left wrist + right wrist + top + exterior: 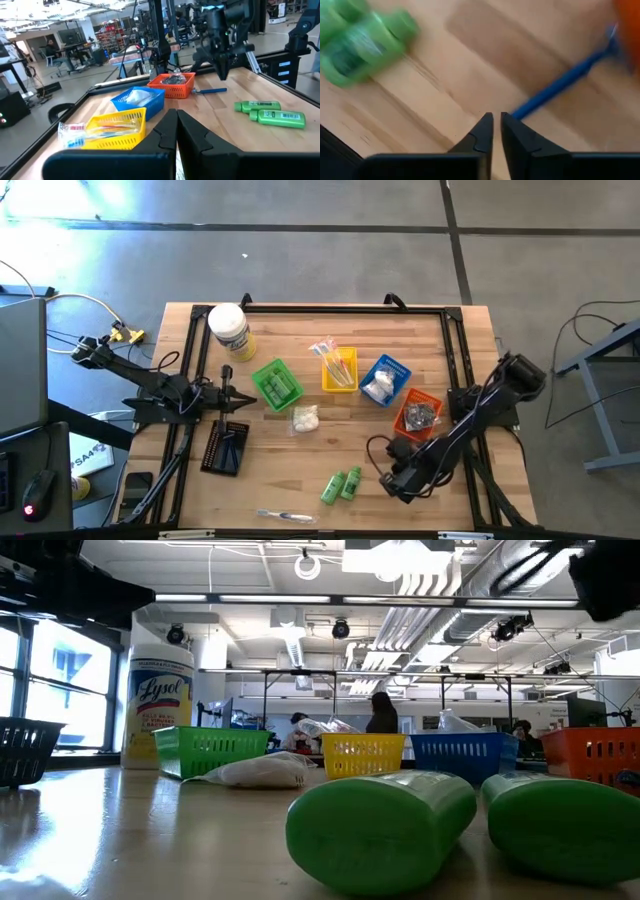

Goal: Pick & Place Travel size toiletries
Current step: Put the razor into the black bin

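Hovering over the table's (300, 470) near right part, the right claw (496, 131) has its fingers almost together, a thin slit between them, with nothing gripped. Just ahead of its tips a blue razor (560, 85) lies flat on the wood, one end reaching toward the orange tray (417, 413). Farther off to one side of the claw lie two green tubes (340, 485), side by side. Beyond the orange tray stand the blue tray (385, 380), the yellow tray (339, 369) and the green tray (276, 383), with a white packet (305, 418) lying near the green one and a wrapped toothbrush (285, 516) at the near table edge. The left claw (177, 131) waits at the table's left side, fingers pressed together and empty, above the black tray (226, 447)
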`<state>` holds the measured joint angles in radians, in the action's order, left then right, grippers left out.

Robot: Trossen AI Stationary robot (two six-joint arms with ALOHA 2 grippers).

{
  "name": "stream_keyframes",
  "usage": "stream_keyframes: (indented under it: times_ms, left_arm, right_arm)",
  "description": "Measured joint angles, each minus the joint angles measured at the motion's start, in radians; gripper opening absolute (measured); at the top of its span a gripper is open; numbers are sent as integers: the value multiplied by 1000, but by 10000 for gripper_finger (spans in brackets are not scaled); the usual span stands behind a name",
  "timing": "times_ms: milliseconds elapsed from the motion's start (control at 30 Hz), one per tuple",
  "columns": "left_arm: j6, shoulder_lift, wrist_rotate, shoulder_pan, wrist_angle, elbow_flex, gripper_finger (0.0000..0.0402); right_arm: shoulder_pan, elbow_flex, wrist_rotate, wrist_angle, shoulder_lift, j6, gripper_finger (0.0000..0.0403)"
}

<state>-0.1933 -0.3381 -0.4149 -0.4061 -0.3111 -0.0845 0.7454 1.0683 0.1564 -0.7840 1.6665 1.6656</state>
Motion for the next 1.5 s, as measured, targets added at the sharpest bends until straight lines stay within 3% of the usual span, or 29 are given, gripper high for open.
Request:
stream_keyframes:
  times_ms: [133,333,533,900,1500]
  left_arm:
    - [-12,1,0,0,0,0,1]
    - [-16,0,0,0,0,0,1]
    - [-13,0,0,0,0,0,1]
    - [-12,0,7,0,0,0,1]
    - [-12,0,7,0,-1,-1,1]
  right_arm:
    - [-7,0,-84,4,28,26,85]
    - [-8,0,22,-33,28,111,181]
    - [-11,-4,20,-84,28,219,240]
    - [-12,-22,-29,-97,83,343,243]
    - [-32,-23,-51,-14,153,120,240]
